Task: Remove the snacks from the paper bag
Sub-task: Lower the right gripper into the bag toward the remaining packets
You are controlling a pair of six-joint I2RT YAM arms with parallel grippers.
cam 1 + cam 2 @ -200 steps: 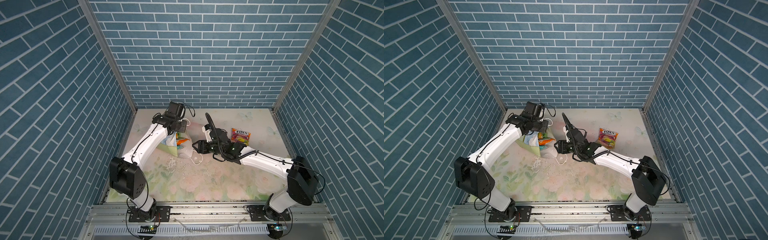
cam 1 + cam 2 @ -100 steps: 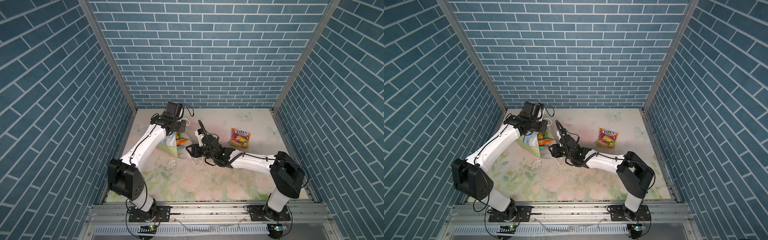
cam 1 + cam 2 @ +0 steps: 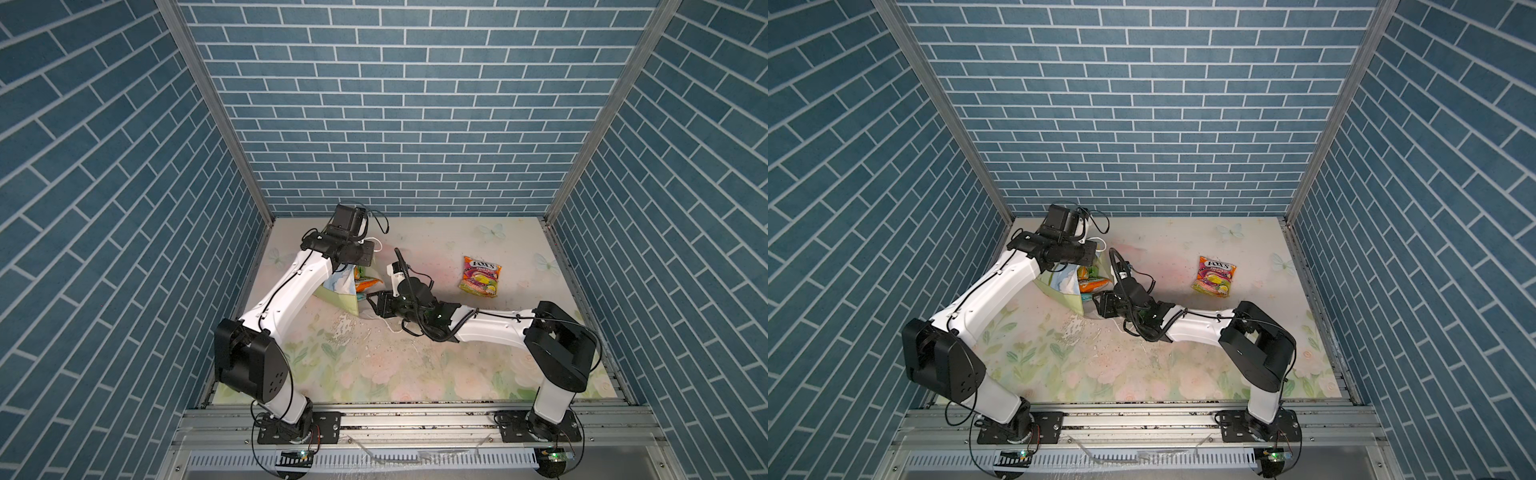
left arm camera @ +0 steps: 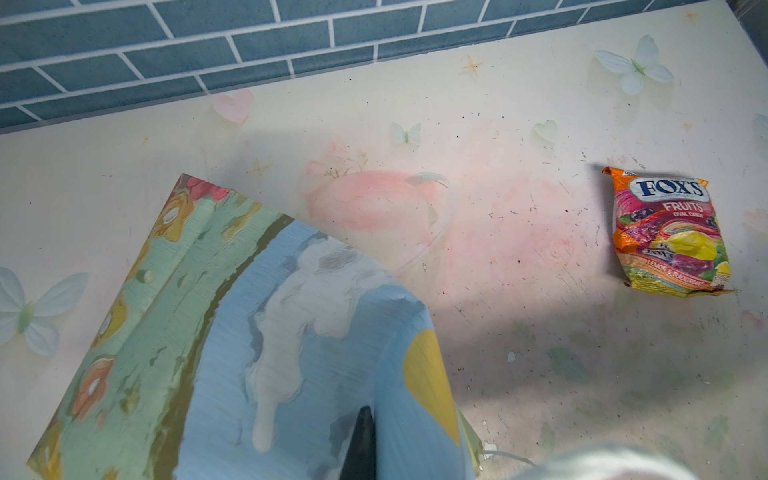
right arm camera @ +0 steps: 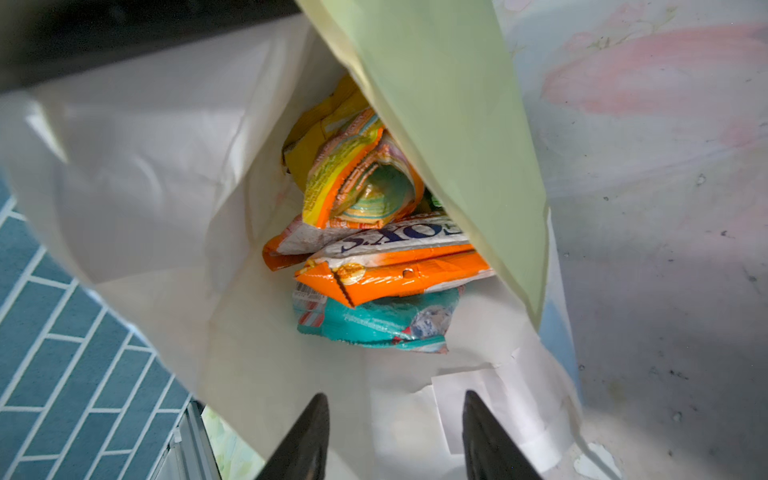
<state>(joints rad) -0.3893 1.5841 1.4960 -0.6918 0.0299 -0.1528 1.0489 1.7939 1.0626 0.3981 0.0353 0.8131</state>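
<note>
Currently one snack (image 3: 480, 276) lies outside, at least four in one bag (image 5: 124, 166).

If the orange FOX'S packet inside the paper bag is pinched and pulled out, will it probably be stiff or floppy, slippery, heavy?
The orange FOX'S packet looks creased and glossy, so it will probably bend and may slip when pinched. It looks thin, so likely light. It lies stacked between the teal packet and the multicolour packet, so neighbours may drag along.
</note>
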